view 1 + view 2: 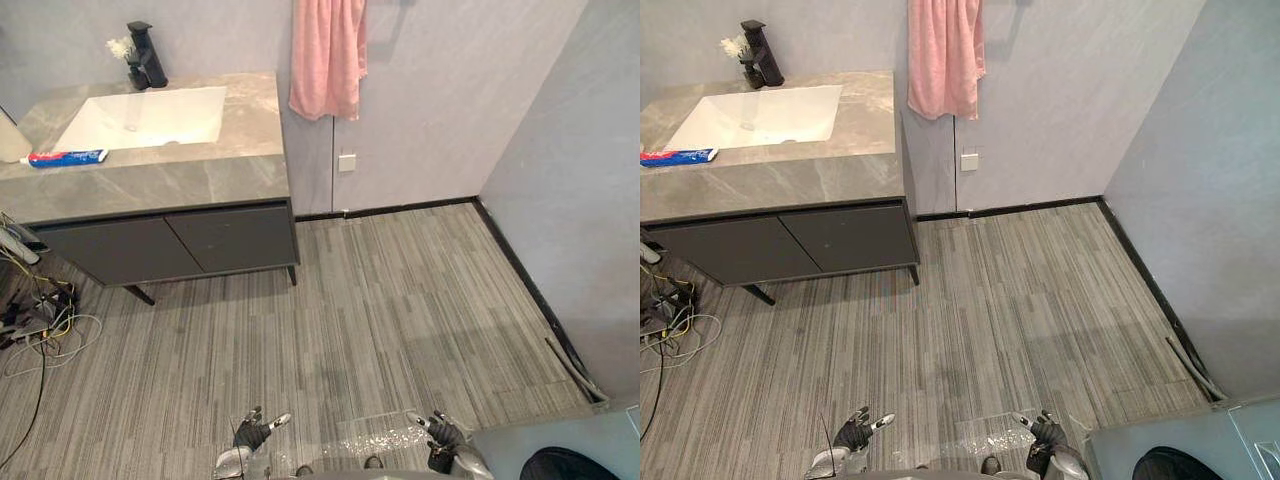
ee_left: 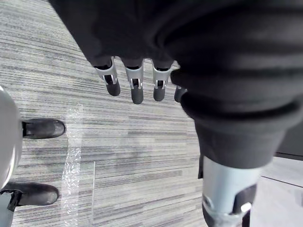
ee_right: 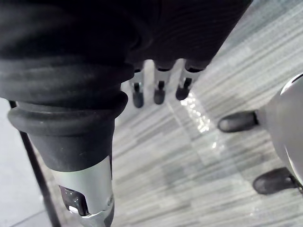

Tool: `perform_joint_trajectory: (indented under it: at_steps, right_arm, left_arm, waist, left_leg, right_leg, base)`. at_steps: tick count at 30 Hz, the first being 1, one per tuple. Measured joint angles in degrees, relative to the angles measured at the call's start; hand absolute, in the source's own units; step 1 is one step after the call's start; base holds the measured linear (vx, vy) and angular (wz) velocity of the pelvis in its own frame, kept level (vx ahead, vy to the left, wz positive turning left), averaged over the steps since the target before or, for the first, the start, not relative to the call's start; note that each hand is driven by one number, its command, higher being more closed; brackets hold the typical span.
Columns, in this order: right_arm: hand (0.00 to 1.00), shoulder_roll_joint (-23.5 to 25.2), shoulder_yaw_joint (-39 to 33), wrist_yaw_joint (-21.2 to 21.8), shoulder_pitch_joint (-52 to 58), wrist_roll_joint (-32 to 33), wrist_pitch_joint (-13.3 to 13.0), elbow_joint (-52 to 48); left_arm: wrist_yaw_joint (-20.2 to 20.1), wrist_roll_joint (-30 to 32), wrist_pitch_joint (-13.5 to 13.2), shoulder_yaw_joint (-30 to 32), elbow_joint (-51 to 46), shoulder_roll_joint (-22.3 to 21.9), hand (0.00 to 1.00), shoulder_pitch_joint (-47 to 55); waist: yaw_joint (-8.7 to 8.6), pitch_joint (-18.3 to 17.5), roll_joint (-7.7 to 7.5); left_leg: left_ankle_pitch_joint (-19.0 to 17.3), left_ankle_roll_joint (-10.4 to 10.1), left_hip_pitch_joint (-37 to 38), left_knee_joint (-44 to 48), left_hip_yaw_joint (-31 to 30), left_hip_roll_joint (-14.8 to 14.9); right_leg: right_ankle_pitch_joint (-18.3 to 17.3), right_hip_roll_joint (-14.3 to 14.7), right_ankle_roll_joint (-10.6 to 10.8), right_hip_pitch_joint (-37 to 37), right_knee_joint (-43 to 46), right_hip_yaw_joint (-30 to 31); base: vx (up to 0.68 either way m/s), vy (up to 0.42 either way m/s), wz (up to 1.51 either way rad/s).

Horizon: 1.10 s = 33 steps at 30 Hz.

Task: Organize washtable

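1. On the table (image 1: 190,175), a grey stone-look top over dark cupboard doors (image 1: 205,238), a white sink (image 1: 145,117) is sunk into the surface.
2. Just in front of the sink, near the table's left front edge, a toothpaste tube (image 1: 67,157) lies flat. It is blue, white and red, and its print is too small to read.
3. Behind the sink, at the table's back edge, stands a black tap (image 1: 146,55) with a small white sprig (image 1: 120,46) just beside it. What holds the sprig cannot be made out.
4. At the table's left end a pale rounded thing (image 1: 10,138) is cut off by the frame, so I cannot tell what it is.
5. Right of the table, a pink towel (image 1: 328,55) hangs on the wall, its top cut off. A white wall plate (image 1: 347,162) sits below it.
6. Under the table's left end, cords (image 1: 50,325) lie tangled on the floor (image 1: 400,290).
7. Well apart from the table, the left hand (image 1: 250,433) and right hand (image 1: 443,435) hang low over the floor. Each has its fingers straight and loose, holding nothing.
8. Between the hands a clear plastic sheet (image 1: 375,437) lies on the floor.
9. Far right of the table, a grey box (image 1: 560,430) is cut off at the corner.
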Motion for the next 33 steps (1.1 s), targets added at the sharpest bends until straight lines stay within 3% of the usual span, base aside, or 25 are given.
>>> perform_joint_trajectory:
  at_steps: [17,24,27,29,30,33]
  right_arm:
    - [0.0,-0.06,0.2,-0.67,0.09,2.23,-0.82,0.0]
    - [0.0,-0.06,0.26,-0.6,-1.17,3.43,-0.8,-0.01]
    - [0.0,-0.06,0.28,-0.58,-3.2,4.42,-0.78,-0.06]
    - [0.0,0.02,0.29,-0.52,-4.24,4.56,-0.73,-0.27]
    - [0.0,-0.3,0.2,-0.54,-4.26,4.92,-0.7,-0.88]
    - [0.0,-0.77,0.25,-0.57,-5.28,5.48,-0.64,-1.13]
  left_arm:
    - [0.07,-1.19,-0.28,-0.25,0.0,0.04,0.0,0.6]
    - [0.07,-1.19,-0.26,-0.35,0.0,0.03,0.0,-0.04]
    - [0.13,-1.25,-0.24,-1.76,-0.66,0.12,0.0,-1.82]
    - [0.13,-1.62,-0.21,-2.5,-1.41,0.42,0.0,-2.65]
    - [0.13,-1.84,-0.18,-2.85,-1.49,0.69,0.0,-2.89]
    - [0.24,-2.29,-0.13,-2.8,-1.53,1.16,0.0,-3.9]
  waist:
    - [0.01,-0.05,0.11]
    - [0.1,0.1,0.15]
    - [0.18,2.66,0.84]
    - [-0.06,4.79,1.08]
    - [-0.14,5.29,0.85]
    - [0.01,6.76,1.63]
  left_leg:
    - [0.03,0.04,0.1,-0.4,1.31,0.1]
    - [-0.03,0.08,-0.78,-0.31,4.12,0.11]
    - [-1.65,0.76,-2.79,2.45,6.34,1.33]
    - [-3.27,1.46,-2.69,3.96,6.78,1.84]
    - [-4.12,1.94,-2.27,4.49,7.16,1.94]
    - [-6.14,0.19,-2.07,6.67,7.89,5.36]
  right_leg:
    - [0.47,0.33,-0.68,0.11,-1.16,0.49]
    - [1.32,0.42,-0.7,-2.06,-0.77,3.48]
    - [-2.54,0.71,0.67,-9.71,11.68,4.34]
    - [-5.71,-0.58,2.9,-15.57,23.5,0.88]
    - [-7.88,-2.46,2.3,-17.93,28.26,-2.92]
    - [-8.32,-7.3,1.25,-22.13,27.29,-10.98]
  base:
    - [-0.01,-0.012,-0.02]
    - [-0.06,-0.024,-0.22]
    - [-0.11,-0.01,-0.43]
    - [-0.11,-0.01,-0.22]
    - [-0.04,-0.013,-0.17]
    - [0.11,-0.067,-0.16]
